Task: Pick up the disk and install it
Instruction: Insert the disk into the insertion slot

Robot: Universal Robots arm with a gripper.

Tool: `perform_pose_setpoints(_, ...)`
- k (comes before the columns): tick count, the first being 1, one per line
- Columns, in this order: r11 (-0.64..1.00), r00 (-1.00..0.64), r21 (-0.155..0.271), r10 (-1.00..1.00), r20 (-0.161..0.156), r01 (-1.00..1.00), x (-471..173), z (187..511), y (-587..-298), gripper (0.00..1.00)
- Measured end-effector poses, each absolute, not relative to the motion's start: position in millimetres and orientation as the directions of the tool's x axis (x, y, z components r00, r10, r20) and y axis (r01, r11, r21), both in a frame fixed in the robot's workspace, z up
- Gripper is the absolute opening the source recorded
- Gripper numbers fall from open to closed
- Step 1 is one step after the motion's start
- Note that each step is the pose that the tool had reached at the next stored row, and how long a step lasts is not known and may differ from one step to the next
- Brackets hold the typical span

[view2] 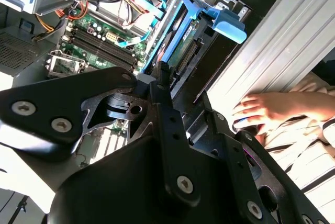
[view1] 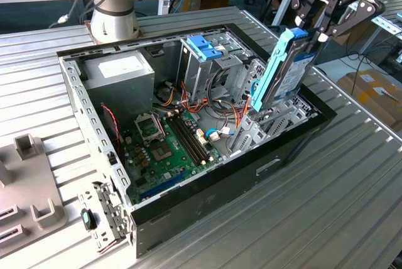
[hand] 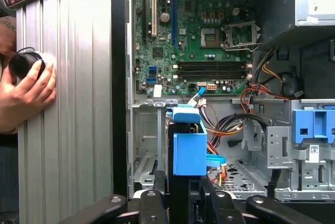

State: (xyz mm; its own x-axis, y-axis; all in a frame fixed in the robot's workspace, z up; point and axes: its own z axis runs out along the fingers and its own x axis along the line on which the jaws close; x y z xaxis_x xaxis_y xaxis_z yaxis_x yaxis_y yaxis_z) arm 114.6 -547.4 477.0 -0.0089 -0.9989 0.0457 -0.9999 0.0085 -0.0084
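The gripper (view1: 312,35) is clamped on the top end of the disk (view1: 284,74). Its black fingers press on the disk from both sides. The disk hangs tilted, with light-blue rails along its edges and its white label facing the exterior camera. Its low end dips into the open computer case (view1: 207,203), at the end on the exterior view's right. I cannot tell if the low end touches the metal there.

The case lies on its side on the ribbed metal bench (view1: 326,206). Just beside the disk's low end there are orange and blue wires (view1: 237,118) and bent metal plates. Near the disk stands the metal drive cage (view1: 200,77) with a blue latch (view1: 204,46) on top. The green board (view1: 166,149) lies flat on the bottom of the case. A grey box (view1: 119,71) sits in the far corner.

In the second wrist view, a person's hand (view2: 267,109) rests on the bench close to the case wall. Grey plastic holders (view1: 28,149) sit on the bench at the exterior view's left, well apart from the disk. The arm's round base (view1: 113,11) stands behind the case.
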Motion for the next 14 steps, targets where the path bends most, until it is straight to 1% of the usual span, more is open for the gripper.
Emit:
perform_pose_setpoints(8, 0.009, -0.009, -0.009, -0.999, 0.046, -1.0, 114.7, 466.7, -547.5, 0.35)
perform_pose_setpoints(14, 0.009, -0.009, -0.008, -0.999, 0.046, -1.0, 115.2, 465.4, -547.5, 0.35)
